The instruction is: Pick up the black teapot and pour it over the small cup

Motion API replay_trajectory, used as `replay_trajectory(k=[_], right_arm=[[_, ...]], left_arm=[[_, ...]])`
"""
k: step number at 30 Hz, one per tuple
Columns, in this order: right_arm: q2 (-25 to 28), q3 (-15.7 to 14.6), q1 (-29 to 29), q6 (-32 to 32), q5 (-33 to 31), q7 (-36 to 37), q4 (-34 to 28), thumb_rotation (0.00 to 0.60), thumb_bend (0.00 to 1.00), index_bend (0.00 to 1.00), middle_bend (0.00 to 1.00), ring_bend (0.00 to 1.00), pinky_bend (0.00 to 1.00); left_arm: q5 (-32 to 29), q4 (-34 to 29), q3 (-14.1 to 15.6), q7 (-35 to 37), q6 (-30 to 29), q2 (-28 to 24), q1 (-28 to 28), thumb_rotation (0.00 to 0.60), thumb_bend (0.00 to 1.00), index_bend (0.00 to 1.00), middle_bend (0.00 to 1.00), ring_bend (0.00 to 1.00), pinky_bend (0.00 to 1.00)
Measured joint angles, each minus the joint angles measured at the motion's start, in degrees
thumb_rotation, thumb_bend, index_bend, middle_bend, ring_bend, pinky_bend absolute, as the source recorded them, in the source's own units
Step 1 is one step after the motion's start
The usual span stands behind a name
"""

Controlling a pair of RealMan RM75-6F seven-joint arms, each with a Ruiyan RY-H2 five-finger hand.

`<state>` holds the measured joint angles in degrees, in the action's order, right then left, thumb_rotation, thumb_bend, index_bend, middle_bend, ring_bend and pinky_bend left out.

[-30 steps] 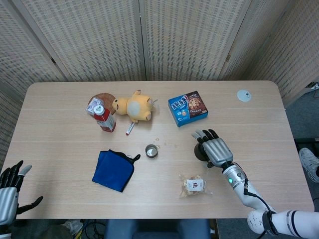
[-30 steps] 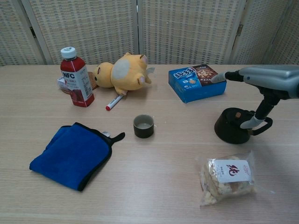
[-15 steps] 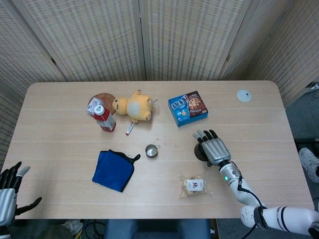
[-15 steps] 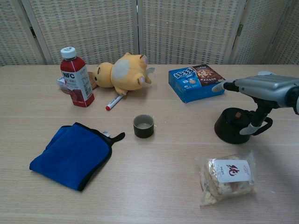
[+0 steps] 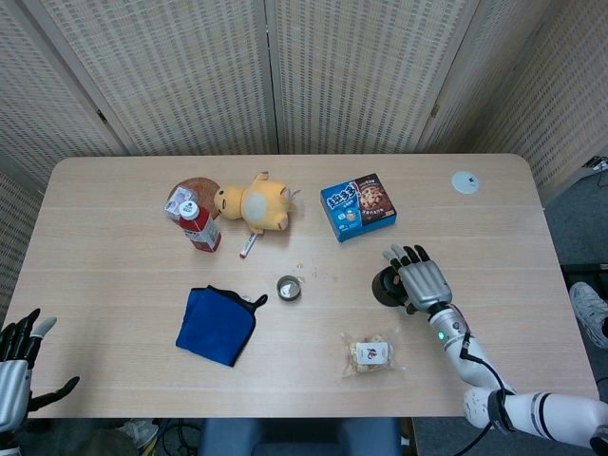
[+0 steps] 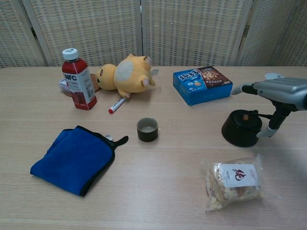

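The black teapot [image 5: 386, 288] [image 6: 241, 128] stands on the table right of centre. My right hand [image 5: 423, 280] [image 6: 282, 89] hovers over its right side with the fingers stretched out flat; the thumb [image 6: 268, 130] hangs down beside the pot's handle side, and nothing is gripped. The small dark cup [image 5: 289, 288] [image 6: 147, 129] stands upright at the table's middle, well to the left of the teapot. My left hand [image 5: 16, 369] is off the table's front left corner with its fingers spread and nothing in it.
A clear snack bag [image 6: 233, 181] lies just in front of the teapot and a blue cookie box [image 6: 202, 84] behind it. A blue cloth [image 6: 73, 158] lies front left. A red juice bottle [image 6: 76, 79], a yellow plush toy [image 6: 125, 74] and a pen [image 6: 116, 105] sit at the back left.
My right hand has slid to the right, uncovering more of the teapot's top. The teapot and cup stay in place. The left hand has barely moved.
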<state>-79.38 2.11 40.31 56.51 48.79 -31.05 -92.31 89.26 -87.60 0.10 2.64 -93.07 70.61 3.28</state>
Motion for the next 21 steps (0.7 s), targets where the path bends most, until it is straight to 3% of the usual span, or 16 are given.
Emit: replay_trajectory(k=[21], right_arm=[[-0.41, 2.65, 2.19, -5.60, -3.67, 0.46, 11.85, 0.600, 0.00, 0.00, 0.00, 0.00, 0.01]], left_arm=[[0.14, -1.77, -0.07, -1.90, 0.24, -0.42, -0.17, 0.600, 0.00, 0.12, 0.00, 0.00, 0.00]])
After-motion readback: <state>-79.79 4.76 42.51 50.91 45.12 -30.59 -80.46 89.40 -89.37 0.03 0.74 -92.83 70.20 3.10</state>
